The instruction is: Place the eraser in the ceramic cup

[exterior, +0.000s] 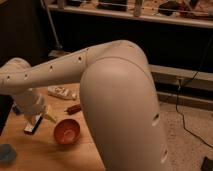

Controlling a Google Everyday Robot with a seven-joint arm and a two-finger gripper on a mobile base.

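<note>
One arm, pale smooth shell. Bulky upper link [120, 105] fills the centre of the view, close to the camera. Forearm [55, 70] runs from it leftward and slightly down, with a row of small dark holes along its side. At far left it bends at a rounded joint [12, 75], and the wrist [31, 102] drops from there. Gripper [42, 119] is low at left, pointing down, its pale fingers [50, 118] spread apart.

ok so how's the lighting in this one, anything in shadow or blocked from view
Camera view: warm, dim light on the wooden table, with the shelving behind nearly black. The pale robot arm catches most of the light and hides much of the table. The gripper sits low at the left by the eraser. The ceramic cup is shaded and cut by the left edge.
</note>
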